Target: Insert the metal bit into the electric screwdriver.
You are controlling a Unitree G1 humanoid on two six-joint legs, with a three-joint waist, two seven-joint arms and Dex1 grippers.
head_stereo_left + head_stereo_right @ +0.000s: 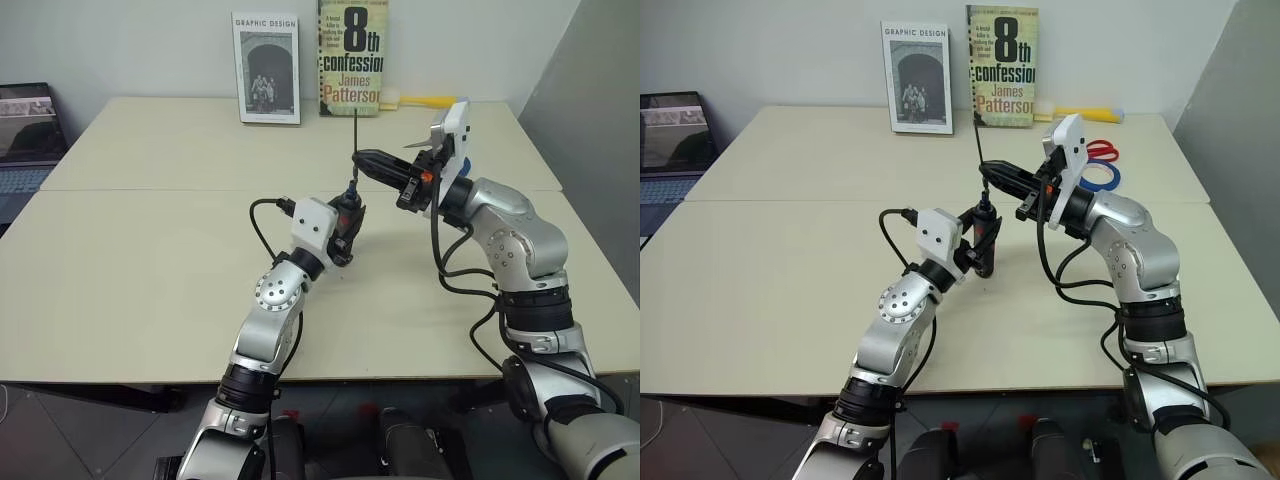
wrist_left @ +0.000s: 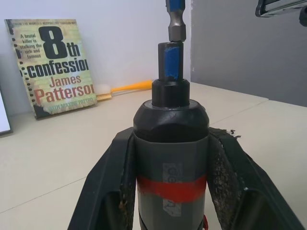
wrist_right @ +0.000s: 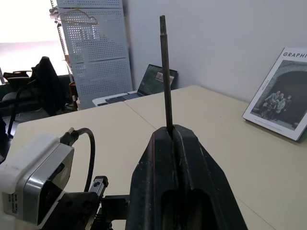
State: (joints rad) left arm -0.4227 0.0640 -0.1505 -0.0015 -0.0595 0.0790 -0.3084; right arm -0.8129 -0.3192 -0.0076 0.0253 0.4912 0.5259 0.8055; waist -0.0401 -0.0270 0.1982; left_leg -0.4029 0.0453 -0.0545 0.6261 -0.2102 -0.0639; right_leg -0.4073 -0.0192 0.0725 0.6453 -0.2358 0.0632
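Note:
My left gripper is shut on the electric screwdriver, a black cylinder with a red band, and holds it upright above the middle of the table. Its blue tip points up. My right gripper reaches in from the right and is shut on the metal bit, a thin dark rod standing upright. The bit's lower end hangs just above the blue tip, almost in line with it. I cannot tell whether they touch.
Two books lean against the back wall. A yellow-handled brush and red and blue rings lie at the back right. A laptop sits off the table's left side. The beige table has a seam across it.

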